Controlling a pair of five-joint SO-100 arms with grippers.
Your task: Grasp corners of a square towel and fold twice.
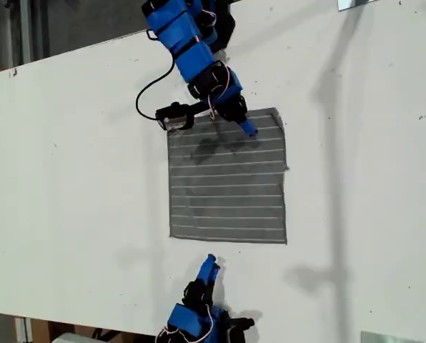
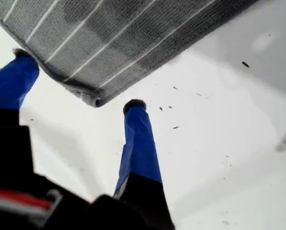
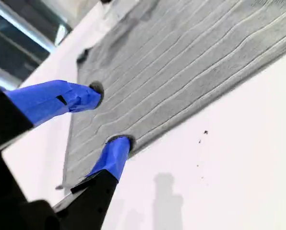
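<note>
The grey striped towel [image 1: 227, 193] lies flat and unfolded on the white table [image 1: 70, 179]. My first gripper [image 1: 207, 263] is at the lower middle of the exterior view, just off the towel's near edge. It is open with nothing in it. In the first wrist view a towel corner [image 2: 96, 99] shows just beyond the gap of my first gripper [image 2: 76, 79], whose fingers hang over bare table. My second gripper [image 1: 245, 125] reaches in from the top of the exterior view. My second gripper [image 3: 108, 116] is open, one fingertip [image 3: 96, 91] on the towel [image 3: 191, 62] and the other at its edge.
A black cable [image 1: 145, 93] loops off the upper arm toward the exterior view's left. Arm shadows fall on the towel's upper part and on the table. The table's edge runs along the exterior view's upper left. Small pale plates [image 1: 388, 336] sit at the picture's margins.
</note>
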